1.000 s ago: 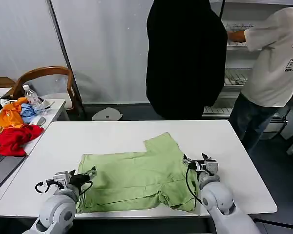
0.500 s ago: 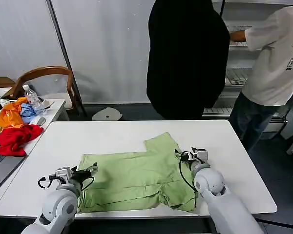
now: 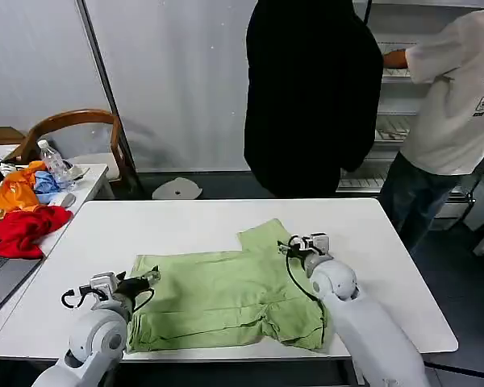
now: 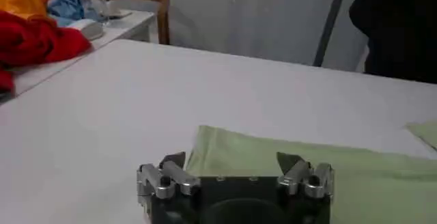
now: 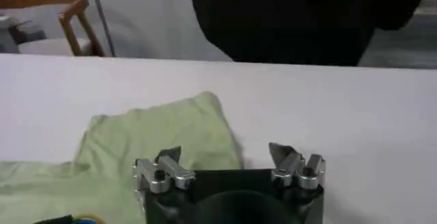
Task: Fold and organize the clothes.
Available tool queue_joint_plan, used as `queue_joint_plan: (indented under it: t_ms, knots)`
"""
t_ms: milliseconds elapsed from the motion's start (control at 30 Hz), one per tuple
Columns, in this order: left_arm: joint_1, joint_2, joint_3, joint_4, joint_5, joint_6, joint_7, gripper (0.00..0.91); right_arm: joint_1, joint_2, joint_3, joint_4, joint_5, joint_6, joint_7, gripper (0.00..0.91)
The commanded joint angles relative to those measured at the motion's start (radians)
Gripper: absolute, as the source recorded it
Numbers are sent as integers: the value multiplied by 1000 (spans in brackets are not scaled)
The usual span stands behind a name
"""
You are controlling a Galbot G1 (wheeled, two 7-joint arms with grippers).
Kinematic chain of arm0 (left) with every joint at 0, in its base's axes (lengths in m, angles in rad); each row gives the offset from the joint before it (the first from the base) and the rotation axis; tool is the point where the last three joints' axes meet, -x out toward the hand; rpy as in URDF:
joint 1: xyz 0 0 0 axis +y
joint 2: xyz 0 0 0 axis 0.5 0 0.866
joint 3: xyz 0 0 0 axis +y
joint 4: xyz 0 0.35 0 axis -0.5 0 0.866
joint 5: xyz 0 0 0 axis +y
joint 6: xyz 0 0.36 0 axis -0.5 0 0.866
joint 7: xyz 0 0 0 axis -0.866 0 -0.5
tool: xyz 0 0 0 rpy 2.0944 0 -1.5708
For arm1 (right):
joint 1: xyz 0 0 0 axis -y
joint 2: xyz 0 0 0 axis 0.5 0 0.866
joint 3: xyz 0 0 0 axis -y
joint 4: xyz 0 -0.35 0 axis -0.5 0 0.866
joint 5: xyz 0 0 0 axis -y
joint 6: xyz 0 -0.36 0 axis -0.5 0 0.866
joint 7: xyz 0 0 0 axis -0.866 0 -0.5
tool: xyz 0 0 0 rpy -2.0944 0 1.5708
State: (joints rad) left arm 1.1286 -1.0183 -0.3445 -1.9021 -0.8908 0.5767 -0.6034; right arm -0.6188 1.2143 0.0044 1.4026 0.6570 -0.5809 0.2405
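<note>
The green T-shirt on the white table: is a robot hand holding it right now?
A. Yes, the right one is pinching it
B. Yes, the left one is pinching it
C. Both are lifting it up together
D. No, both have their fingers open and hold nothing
D. The green T-shirt lies flat on the table, while the left gripper and right gripper both hover with fingers spread and nothing between them.

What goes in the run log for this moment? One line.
light green cotton T-shirt: partly folded on white table | left gripper: open, left edge | right gripper: open, over sleeve
</note>
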Motion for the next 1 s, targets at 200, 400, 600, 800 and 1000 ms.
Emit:
queue_joint_plan:
  t_ms: [200, 400, 600, 800, 1000]
  knots:
    - [-15, 0, 0, 18, 0, 0, 6, 907, 135, 37, -54, -164, 14, 2, -11, 907]
    - [-22, -5, 0, 44, 0, 0, 19, 907, 144, 65, -63, -202, 10, 3, -14, 907]
    - [-54, 1, 5, 97, -4, -1, 35, 907, 141, 83, -59, -223, -4, 3, -15, 907]
    - [-82, 5, 17, 131, -10, -1, 36, 907, 115, 83, -46, -206, -9, 3, -13, 907]
    - [-108, 10, 26, 171, -20, -1, 48, 907, 94, 80, -36, -194, -13, 2, -12, 907]
